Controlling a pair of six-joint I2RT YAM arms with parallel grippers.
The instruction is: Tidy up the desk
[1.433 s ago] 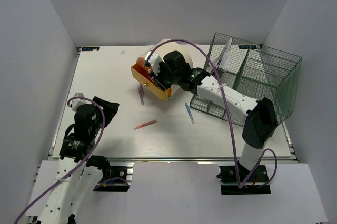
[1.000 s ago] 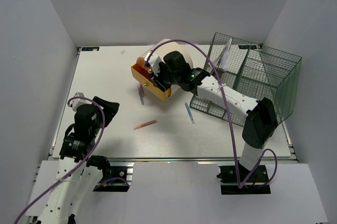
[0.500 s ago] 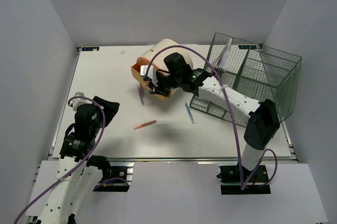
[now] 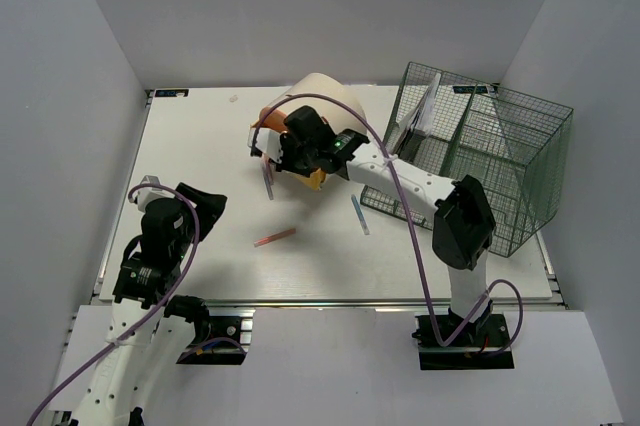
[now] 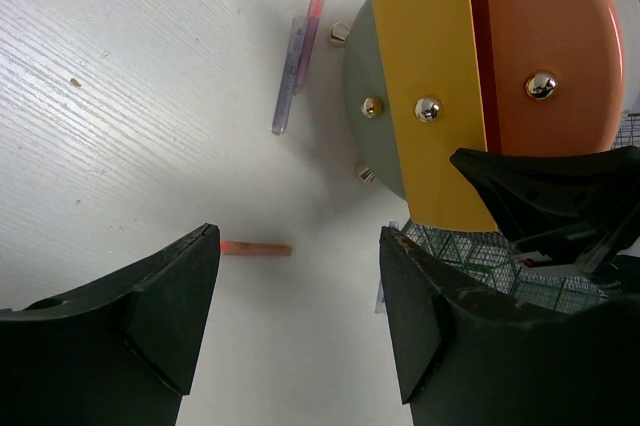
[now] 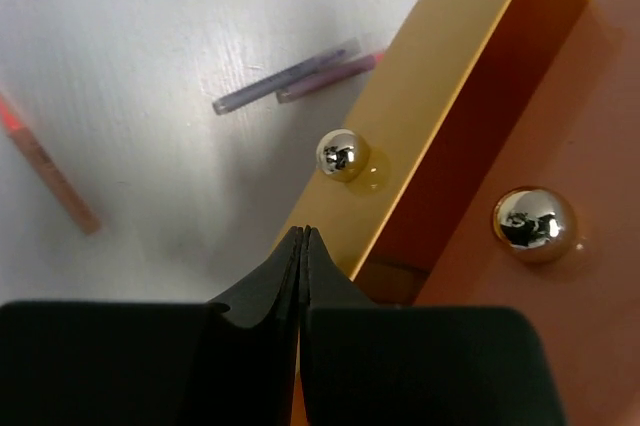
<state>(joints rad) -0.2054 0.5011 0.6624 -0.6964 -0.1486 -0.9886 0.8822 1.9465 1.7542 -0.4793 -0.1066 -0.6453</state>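
While the container (image 4: 325,96) ahead of the right hand (image 6: 303,236) has its yellow drawer open, that hand is closed empty; reopening is needed next.

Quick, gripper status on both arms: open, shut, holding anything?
Left gripper: open, holding nothing.
Right gripper: closed, nothing visible between its fingers, tip at the edge of the orange container.
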